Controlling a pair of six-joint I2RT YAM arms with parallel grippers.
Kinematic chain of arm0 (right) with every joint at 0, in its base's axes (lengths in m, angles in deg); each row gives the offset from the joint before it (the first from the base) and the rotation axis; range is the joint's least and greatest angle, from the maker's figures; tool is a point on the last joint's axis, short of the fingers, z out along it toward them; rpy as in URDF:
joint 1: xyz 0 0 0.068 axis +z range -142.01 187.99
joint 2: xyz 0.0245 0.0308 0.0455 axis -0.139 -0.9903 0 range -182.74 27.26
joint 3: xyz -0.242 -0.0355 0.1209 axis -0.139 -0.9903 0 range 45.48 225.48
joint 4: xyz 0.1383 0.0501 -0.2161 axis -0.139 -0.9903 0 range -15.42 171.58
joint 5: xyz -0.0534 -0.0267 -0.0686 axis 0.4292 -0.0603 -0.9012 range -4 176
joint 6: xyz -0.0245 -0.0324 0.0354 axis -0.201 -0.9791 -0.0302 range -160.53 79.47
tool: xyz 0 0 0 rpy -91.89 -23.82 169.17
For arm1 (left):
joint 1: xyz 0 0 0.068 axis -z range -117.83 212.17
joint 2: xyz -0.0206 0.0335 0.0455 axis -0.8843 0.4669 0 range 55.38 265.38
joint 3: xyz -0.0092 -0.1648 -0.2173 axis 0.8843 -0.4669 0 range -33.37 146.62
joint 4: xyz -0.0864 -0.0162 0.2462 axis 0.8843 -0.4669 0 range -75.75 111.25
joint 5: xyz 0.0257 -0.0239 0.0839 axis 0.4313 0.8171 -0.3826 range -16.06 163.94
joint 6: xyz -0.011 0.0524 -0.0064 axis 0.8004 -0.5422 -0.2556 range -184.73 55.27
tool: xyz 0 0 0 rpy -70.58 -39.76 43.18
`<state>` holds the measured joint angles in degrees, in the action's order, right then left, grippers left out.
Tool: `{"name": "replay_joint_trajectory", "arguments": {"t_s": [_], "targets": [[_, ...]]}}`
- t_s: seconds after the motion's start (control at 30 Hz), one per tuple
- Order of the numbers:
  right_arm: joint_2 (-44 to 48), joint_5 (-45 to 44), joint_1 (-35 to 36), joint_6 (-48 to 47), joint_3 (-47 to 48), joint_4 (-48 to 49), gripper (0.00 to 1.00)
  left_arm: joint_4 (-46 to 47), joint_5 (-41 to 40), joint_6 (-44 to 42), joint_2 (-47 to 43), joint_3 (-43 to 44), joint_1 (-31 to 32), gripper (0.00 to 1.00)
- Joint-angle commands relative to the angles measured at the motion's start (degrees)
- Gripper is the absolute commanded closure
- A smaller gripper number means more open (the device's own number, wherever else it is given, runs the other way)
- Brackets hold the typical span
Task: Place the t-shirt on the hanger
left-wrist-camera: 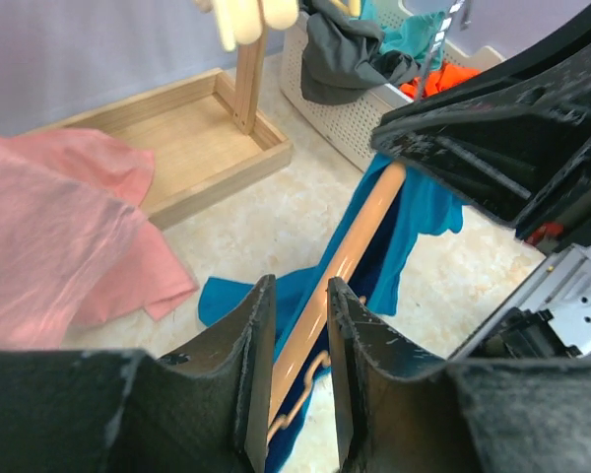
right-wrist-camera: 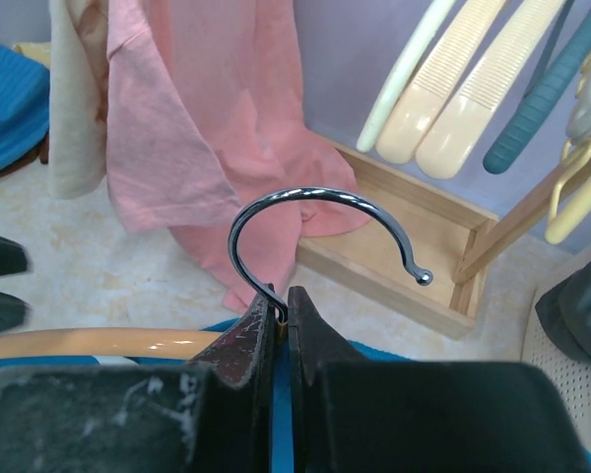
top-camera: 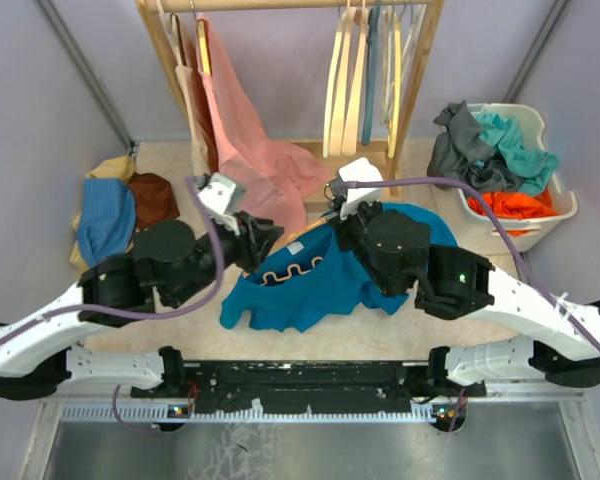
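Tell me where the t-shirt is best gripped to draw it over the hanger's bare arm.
Grip the collar edge of the t-shirt by its white neck label, coming in level from the side on the robot's left side. The cloth lies loose there beside the hanger, whose arm there is bare, and the right gripper pins the hook, so a short pull should probably slide the neck on.

Lilac walls (top-camera: 280,60); beige mottled tabletop (top-camera: 330,340); wooden garment rack (top-camera: 418,90) at back; white laundry basket (top-camera: 563,200) far right.
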<state>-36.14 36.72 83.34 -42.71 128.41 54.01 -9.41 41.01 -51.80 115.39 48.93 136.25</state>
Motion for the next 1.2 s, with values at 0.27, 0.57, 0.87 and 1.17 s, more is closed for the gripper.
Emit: {"name": "replay_joint_trajectory", "arguments": {"t_s": [0.27, 0.57, 0.87, 1.17], "targets": [[5.72, -3.01, -0.52, 2.29, -4.2, 0.39, 1.0, -13.4, -0.03, 14.39, -7.62, -4.1, -0.42, 0.63], [8.36, -0.31, -2.63, 3.4, -4.81, -2.83, 1.0, -20.91, 7.22, 17.65, -9.14, -6.8, -0.43, 0.58], [8.29, 0.51, -3.94, 3.49, -5.24, -3.68, 1.0, -26.15, 7.52, 22.81, -10.26, -9.45, -0.43, 0.57], [7.96, 1.41, -4.5, 3.75, -5.34, -3.28, 1.0, -21.7, 9.79, 20.93, -9.58, -13.2, -0.43, 0.55]]}}
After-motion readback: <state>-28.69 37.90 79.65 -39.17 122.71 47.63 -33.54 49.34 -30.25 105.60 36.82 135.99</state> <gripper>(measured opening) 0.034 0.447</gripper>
